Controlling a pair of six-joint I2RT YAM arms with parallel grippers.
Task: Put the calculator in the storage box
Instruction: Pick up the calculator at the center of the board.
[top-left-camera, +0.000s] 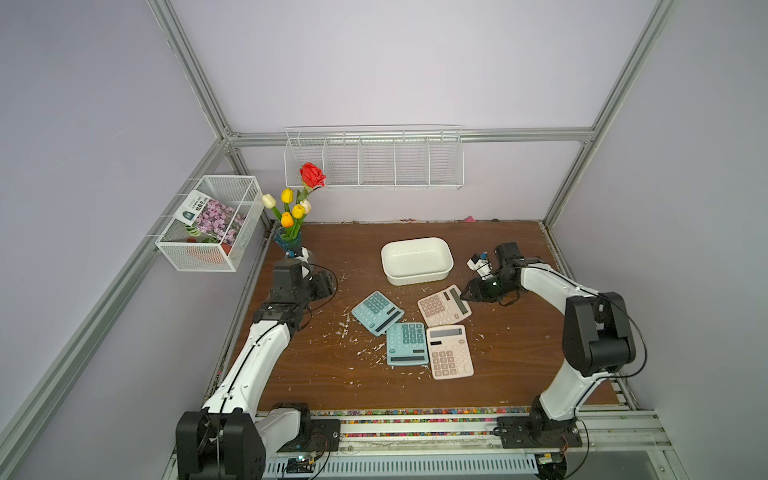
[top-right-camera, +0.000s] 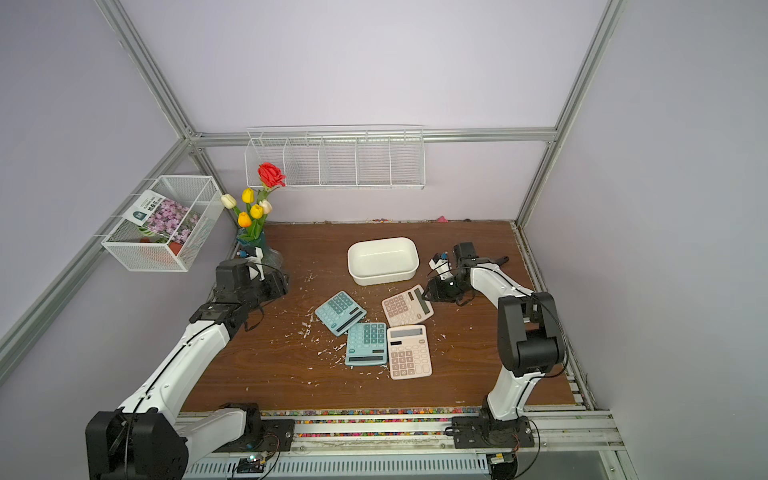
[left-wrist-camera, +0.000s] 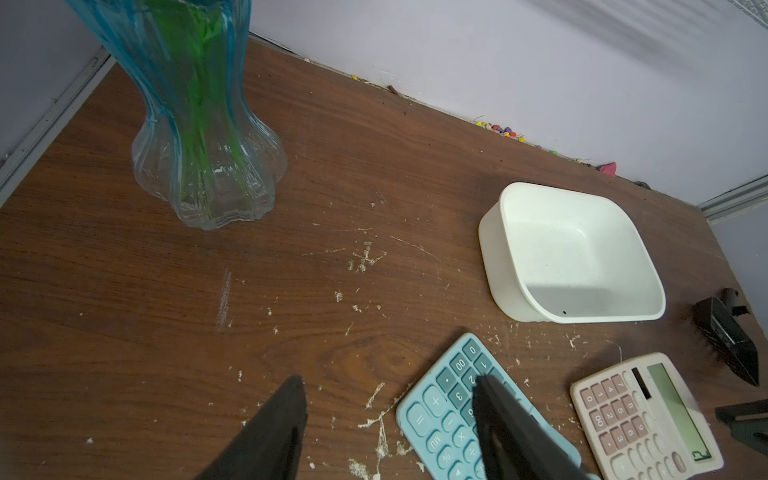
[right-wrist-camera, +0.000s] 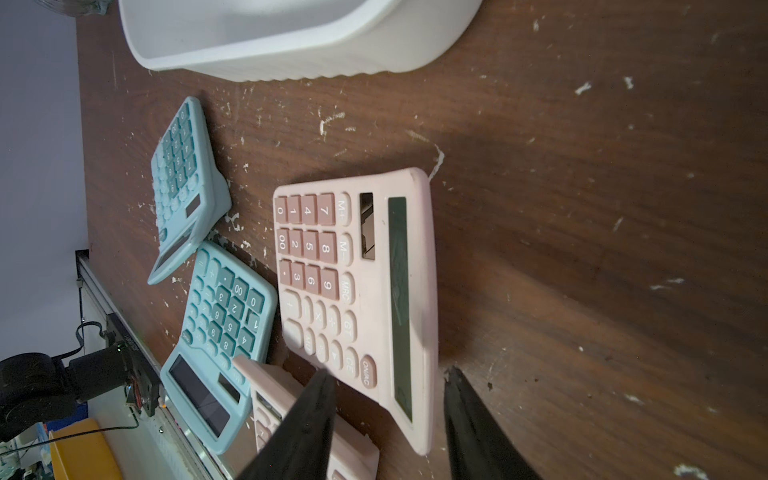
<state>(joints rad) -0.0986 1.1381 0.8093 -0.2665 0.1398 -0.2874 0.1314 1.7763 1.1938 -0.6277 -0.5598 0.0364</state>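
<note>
At the far left, a white wire-mesh basket (top-left-camera: 208, 224) hangs from the frame, off the brown wood-grain tabletop (top-left-camera: 324, 374), so we judge it plays no part here. Next comes a ribbed clear glass vase tinted blue (left-wrist-camera: 208, 166), standing with its artificial flowers in the back corner. The left gripper (left-wrist-camera: 388, 380) hovers just in front of it, fingers apart with nothing between them. We read this as a waiting pose that leaves the middle free for the other arm.

Further right lie a slanted teal plastic calculator (top-left-camera: 377, 312) and a straighter teal plastic calculator (top-left-camera: 407, 344), meeting at a corner.

Behind them is the storage box, a shallow white plastic tub with rounded corners (top-left-camera: 417, 257). It sits open side up and empty, near the calculators, which should keep the carry short. No calculator is in it yet.

A slanted pink plastic calculator (top-left-camera: 444, 306) lies flat on the table just in front of the box. A straight pink plastic calculator (top-left-camera: 450, 351) lies nearer us.

The right gripper (right-wrist-camera: 388, 370) sits low at the slanted pink one's display end, one finger over the face and one off the outer edge. We think it picks this end because it is the thicker edge and the one nearest that arm. Whether the fingers already pinch it, we cannot tell.
</note>
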